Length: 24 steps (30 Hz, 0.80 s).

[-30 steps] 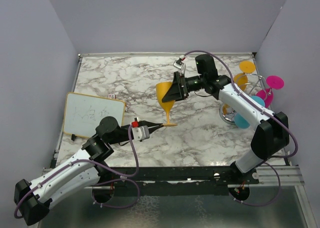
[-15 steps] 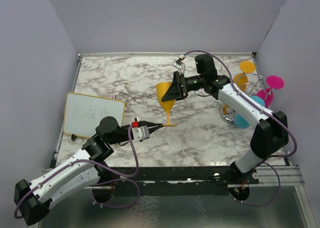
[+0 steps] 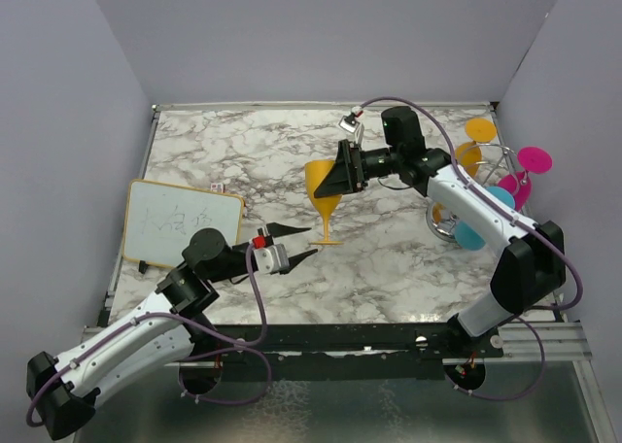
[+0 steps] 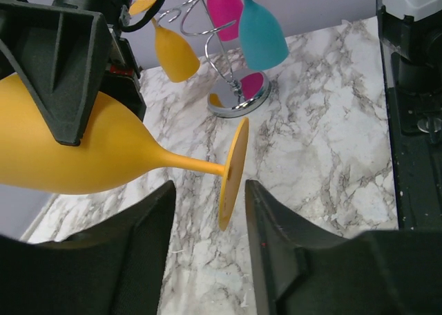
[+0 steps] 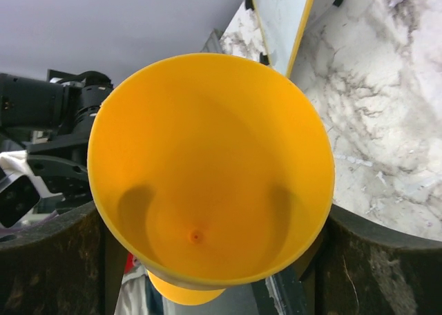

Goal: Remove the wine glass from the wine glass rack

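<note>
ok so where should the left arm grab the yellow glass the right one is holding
Probably by the stem, just bowl-side of the foot disc, coming from the foot end with the jaws straddling it. The right gripper wraps the yellow glass at its bowl, so only stem and foot are free, and they point toward the open left gripper.

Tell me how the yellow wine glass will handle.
Probably tippy: the yellow wine glass has a wide bowl on a thin stem and small foot. Its opaque matte look suggests light plastic, likely not brittle. The smooth bowl might slip in the right gripper.
</note>
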Motion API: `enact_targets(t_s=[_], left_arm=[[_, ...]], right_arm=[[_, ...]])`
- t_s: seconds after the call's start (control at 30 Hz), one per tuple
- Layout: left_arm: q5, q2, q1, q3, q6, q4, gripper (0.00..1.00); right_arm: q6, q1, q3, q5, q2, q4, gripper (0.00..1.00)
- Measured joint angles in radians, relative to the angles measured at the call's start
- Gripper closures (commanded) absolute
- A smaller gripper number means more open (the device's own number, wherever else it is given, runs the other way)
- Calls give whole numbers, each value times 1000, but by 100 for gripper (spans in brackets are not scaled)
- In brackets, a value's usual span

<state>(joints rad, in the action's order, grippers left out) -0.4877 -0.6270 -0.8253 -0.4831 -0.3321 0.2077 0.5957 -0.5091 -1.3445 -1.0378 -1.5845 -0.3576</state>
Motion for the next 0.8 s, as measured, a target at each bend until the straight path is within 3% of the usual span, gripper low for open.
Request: enact_targets(t_s=[0.17,0.33,0.47,0.63,0.8], left_arm=[[27,34,0,0,-14,-9,31],[103,88,9,0,-21,-10,21],[258,121,47,0,-3,10,14],[481,127,108,0,34,35,12],[640,124,158,-1,63,54,9]], right_arm=[[-50,0,-1,103,15,-12,22],[-143,-1,-6,359,13,0,23],[-221,-3,-5,576,-22,129,23],[-329,-20,-26,825,-162,351,23],[-413,-36,-148,991,-375,475,23]])
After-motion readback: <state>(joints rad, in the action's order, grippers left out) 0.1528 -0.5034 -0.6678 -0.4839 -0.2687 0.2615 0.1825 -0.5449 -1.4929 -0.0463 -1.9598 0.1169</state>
